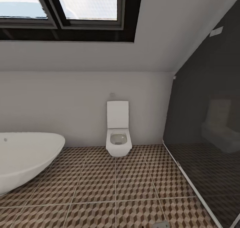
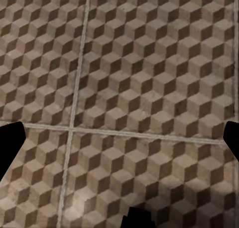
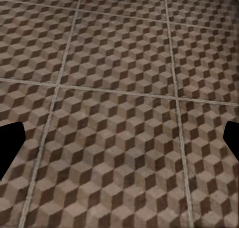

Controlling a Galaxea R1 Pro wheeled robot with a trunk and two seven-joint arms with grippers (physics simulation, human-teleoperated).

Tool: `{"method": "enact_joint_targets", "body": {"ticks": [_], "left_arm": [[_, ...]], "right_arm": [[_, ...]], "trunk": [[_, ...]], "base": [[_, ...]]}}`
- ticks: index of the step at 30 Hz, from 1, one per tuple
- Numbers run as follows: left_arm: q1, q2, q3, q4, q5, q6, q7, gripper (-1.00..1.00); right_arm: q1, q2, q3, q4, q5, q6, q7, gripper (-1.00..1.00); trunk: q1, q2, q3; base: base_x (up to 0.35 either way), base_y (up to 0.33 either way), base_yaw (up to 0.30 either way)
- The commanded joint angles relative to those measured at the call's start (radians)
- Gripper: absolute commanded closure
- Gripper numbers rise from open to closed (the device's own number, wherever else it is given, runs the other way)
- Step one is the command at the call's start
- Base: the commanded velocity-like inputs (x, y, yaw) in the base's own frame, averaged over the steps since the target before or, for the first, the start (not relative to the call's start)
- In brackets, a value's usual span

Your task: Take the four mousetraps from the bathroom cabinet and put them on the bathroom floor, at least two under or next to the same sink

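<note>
Floor (image 1: 110, 184): cube-patterned tiles, nearest, bare beneath both wrists.
Left fingers (image 2: 10, 143): spread, holding nothing.
Right fingers (image 3: 10, 143): spread, holding nothing.
Tub (image 1: 26, 158): left.
Toilet (image 1: 118, 134): against wall.
Shower glass (image 1: 206, 128): right.

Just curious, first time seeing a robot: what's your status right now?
Both grippers open, empty, over bathroom floor. Toilet ahead, bathtub left, glass shower wall right.

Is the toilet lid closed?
No, the toilet against the back wall has its lid standing upright, and the open bowl shows below it.
</note>
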Motion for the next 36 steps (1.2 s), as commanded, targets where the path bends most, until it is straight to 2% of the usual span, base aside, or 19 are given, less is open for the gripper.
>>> {"method": "enact_joint_targets", "body": {"ticks": [1,18,29,36], "left_arm": [[0.0,0.0,0.002,0.0,0.001,-0.003,0.001,-1.0],[0.0,0.001,0.002,-0.001,0.0,-0.003,0.001,-1.0],[0.0,0.001,0.002,-0.001,0.0,-0.003,0.001,-1.0],[0.0,0.001,0.002,-0.001,0.0,-0.003,0.001,-1.0]], "right_arm": [[-0.001,0.0,0.003,0.001,0.01,0.0,-0.01,-1.0],[-0.001,-0.002,0.003,0.001,0.01,0.0,-0.01,-1.0],[-0.001,-0.001,0.003,0.001,0.01,0.0,-0.01,-1.0],[-0.001,-0.002,0.002,0.001,0.01,0.0,-0.01,-1.0]], "trunk": [[0.0,-0.001,0.0],[0.0,-0.001,0.014],[0.0,-0.001,0.024],[0.0,-0.001,0.024]], "base": [[0.0,0.0,-0.155],[0.0,0.0,-0.193],[-0.08,0.0,-0.187],[-0.008,0.0,-0.159]]}}
